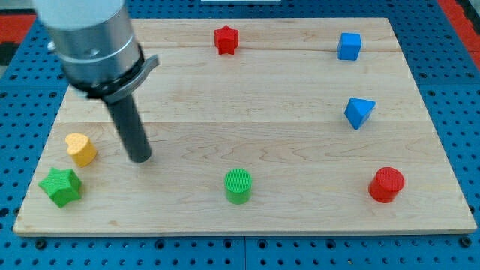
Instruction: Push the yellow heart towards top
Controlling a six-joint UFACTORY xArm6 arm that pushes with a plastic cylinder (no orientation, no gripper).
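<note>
The yellow heart [80,148] lies near the board's left edge, low in the view. My tip [140,159] rests on the board just to the heart's right, a short gap apart, not touching it. The rod rises from the tip up to the grey arm body [90,37] at the view's top left. A green star [61,186] sits just below and left of the heart, close to it.
A red star [226,39] sits at the top centre. A blue cube [349,46] is at the top right, a blue triangular block [359,112] below it. A green cylinder [238,186] is at the bottom centre, a red cylinder [386,184] at the bottom right.
</note>
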